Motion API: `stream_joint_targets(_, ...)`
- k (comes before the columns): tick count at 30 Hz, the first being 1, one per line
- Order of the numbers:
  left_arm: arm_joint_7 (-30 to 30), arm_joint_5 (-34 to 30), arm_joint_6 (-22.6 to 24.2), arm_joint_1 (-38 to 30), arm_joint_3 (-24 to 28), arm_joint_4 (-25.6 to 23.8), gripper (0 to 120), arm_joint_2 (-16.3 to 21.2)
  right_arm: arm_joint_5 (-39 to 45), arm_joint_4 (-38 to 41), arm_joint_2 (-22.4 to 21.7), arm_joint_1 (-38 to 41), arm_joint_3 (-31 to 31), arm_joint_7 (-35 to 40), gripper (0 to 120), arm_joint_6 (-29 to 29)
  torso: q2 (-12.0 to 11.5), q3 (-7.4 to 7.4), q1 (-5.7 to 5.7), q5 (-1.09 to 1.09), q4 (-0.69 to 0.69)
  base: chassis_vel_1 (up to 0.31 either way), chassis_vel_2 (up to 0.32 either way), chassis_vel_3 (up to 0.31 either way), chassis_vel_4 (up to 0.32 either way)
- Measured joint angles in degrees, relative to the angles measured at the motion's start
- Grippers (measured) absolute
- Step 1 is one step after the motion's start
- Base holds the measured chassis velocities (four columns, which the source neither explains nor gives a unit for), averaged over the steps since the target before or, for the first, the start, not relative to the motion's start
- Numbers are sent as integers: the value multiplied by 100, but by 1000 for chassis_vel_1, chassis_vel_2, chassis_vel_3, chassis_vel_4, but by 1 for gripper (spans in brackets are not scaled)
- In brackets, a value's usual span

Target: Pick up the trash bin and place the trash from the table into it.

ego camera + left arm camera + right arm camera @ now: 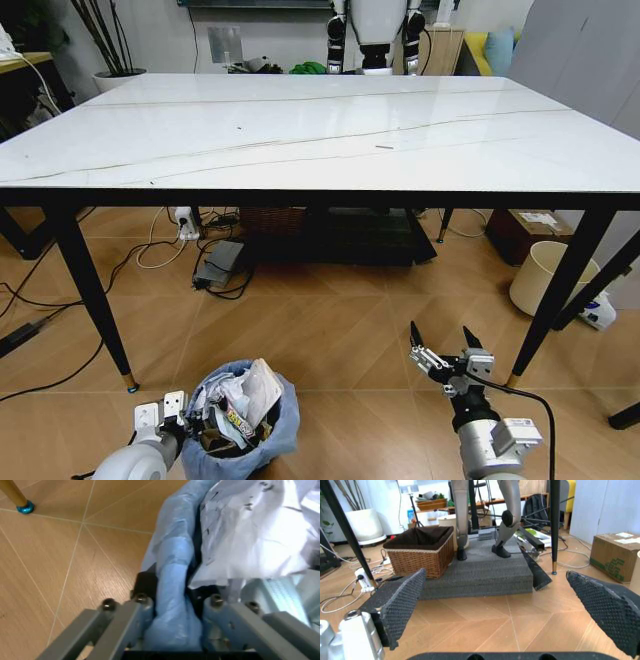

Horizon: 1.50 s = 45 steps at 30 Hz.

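Note:
The trash bin (245, 425) stands on the wooden floor in front of the table (300, 130), at the lower left of the head view. Its blue-grey bag (172, 592) is stuffed with trash: crumpled white papers (250, 395) and wrappers, and the papers (250, 536) bulge over the rim. My left gripper (185, 420) (177, 602) is shut on the bin's rim and bag. My right gripper (440, 335) (505, 603) hangs open over bare floor to the right of the bin, holding nothing. A tiny dark speck (385, 147) lies on the marble top.
Black table legs (90, 290) (560, 300) flank the floor space ahead. A cream round bin (540, 275) stands by the right leg. Under the table are a power strip with cables (185, 225), a wicker basket (420, 551), a grey platform (485, 570) and a cardboard box (615, 551).

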Motion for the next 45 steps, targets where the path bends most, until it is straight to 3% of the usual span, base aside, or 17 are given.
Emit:
stream_joint_targets(15, -26, 125, -121, 128, -8, -202, 70, -38, 69, 31, -16, 23, 65, 18, 100, -18, 1, 1, 0, 0, 0, 0, 0, 0, 0)
stream_joint_targets(18, -58, 269, -246, 344, -55, -482, 90, -55, 99, 43, -15, 39, 100, 22, 100, -23, 2, 1, 1, 0, 0, 0, 0, 0, 0)
stream_joint_targets(22, -94, 301, -287, 549, -92, -719, 99, -63, 124, 54, -18, 44, 126, 26, 100, -28, 2, 1, 1, 0, 0, 0, 0, 0, 0)
stream_joint_targets(25, -160, 410, -345, 710, -107, -911, 100, -55, 133, 62, -24, 44, 140, 28, 100, -32, 2, 1, 1, 0, -1, 0, 0, 0, 0)
stream_joint_targets(28, -349, 931, -254, 958, -164, -1219, 100, -50, 138, 68, -31, 59, 135, 33, 100, -64, 2, 2, 1, 0, 0, 0, 0, 0, 0)
stream_joint_targets(32, -432, 1086, -64, 1151, -176, -1673, 100, -4, 141, 80, -32, 92, 106, 50, 100, -102, 2, 2, 1, 0, 0, 0, 0, 0, 0)
stream_joint_targets(39, -379, 1305, -122, 1242, -86, -2213, 100, -21, 146, 119, -22, 88, 105, 71, 100, -109, 2, 2, 1, 1, 0, 0, 0, 0, 0)
stream_joint_targets(42, -32, 2061, -882, 1212, -59, -2375, 100, -24, 176, 184, 3, 78, 124, 89, 100, -116, 2, 2, 1, 0, 0, 0, 0, 0, 0)
stream_joint_targets(44, 86, 2296, -1096, 1212, -73, -2394, 100, -20, 177, 195, 12, 69, 123, 94, 100, -121, 2, 2, 1, 0, -1, 0, 0, 0, 0)
stream_joint_targets(45, 331, 2736, -1506, 1224, -117, -2443, 100, -19, 155, 217, 39, 45, 114, 100, 100, -133, 2, 2, 1, -1, -1, 0, 0, 0, 0)
